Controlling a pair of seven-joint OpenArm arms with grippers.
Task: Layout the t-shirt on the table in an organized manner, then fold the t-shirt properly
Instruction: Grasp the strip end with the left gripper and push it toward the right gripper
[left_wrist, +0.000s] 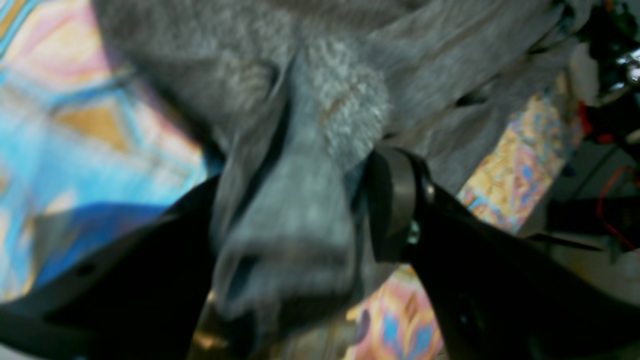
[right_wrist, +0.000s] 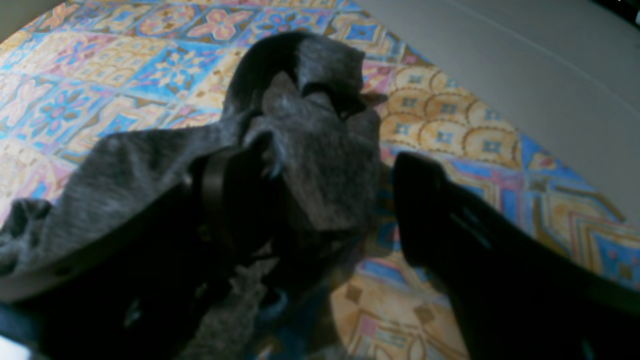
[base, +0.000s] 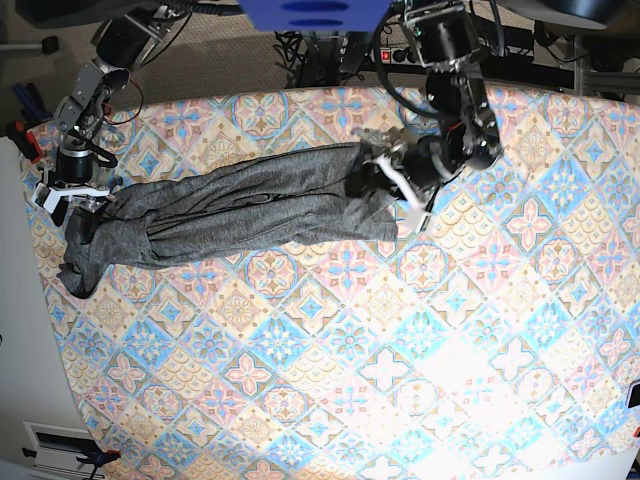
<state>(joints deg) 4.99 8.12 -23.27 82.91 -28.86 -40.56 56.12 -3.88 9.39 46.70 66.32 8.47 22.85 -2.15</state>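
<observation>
Both grippers have cloth in them, jaws wide but filled.

Left gripper (left_wrist: 305, 210): the left wrist view shows a thick bunched wad of the t-shirt (left_wrist: 310, 150) wedged between the two black fingers (left_wrist: 395, 200), fabric pressed against the inner pad on the right side. Grip is on a fat fold, so the jaws stand well apart. View is blurred, can't tell which part of the garment it is.

Right gripper (right_wrist: 325, 195): the right wrist view shows a crumpled lump of grey knit between the fingers, draped over the left finger (right_wrist: 220, 195); the right finger (right_wrist: 425, 200) sits just beside the cloth, and contact on that side is hard to confirm. Looks held, jaws wide.

Base view: t-shirt (base: 240, 205) is stretched into a long rumpled band across the far-left part of the table (base: 420, 370), running from the left edge toward the far centre. Right gripper (base: 75, 195) has the left end, near the table's left edge, with a bit of fabric hanging below it. Left gripper (base: 395, 185) has the right end. Shirt is bunched lengthwise, not spread flat; sleeves not distinguishable. Near and right parts of the table carry none of the shirt.
</observation>
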